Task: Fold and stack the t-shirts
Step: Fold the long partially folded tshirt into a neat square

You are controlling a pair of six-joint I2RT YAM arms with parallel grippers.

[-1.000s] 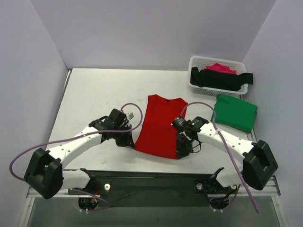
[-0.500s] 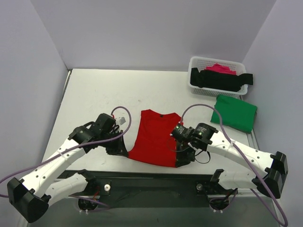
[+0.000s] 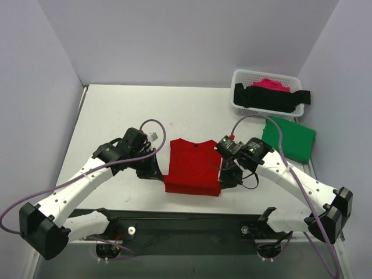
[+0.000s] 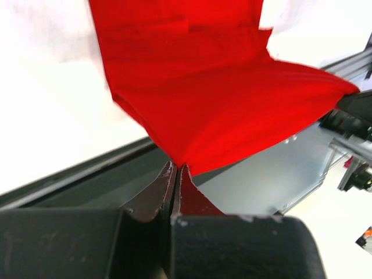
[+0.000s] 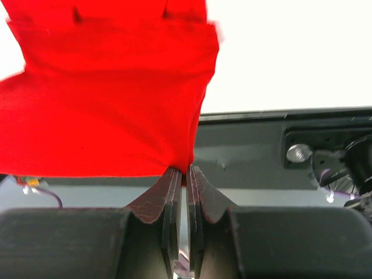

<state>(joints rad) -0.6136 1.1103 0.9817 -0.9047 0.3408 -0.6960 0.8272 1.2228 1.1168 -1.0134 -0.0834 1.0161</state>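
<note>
The red t-shirt (image 3: 192, 168) lies on the white table near its front edge, its lower part lifted and folding back toward the collar. My left gripper (image 3: 161, 174) is shut on its near left corner (image 4: 180, 160). My right gripper (image 3: 222, 181) is shut on its near right corner (image 5: 186, 165). Both hold the hem above the table. A folded green t-shirt (image 3: 289, 138) lies at the right. A black t-shirt (image 3: 268, 97) and a pink one (image 3: 271, 83) lie in the basket.
The white lattice basket (image 3: 239, 78) stands at the back right. The table's dark front rail (image 3: 186, 218) runs below the shirt; it also shows in the right wrist view (image 5: 279, 145). Purple cables loop over both arms.
Both grippers have lifted the shirt's near hem and carried it away from the front edge, toward the collar. The red shape has become shorter.
</note>
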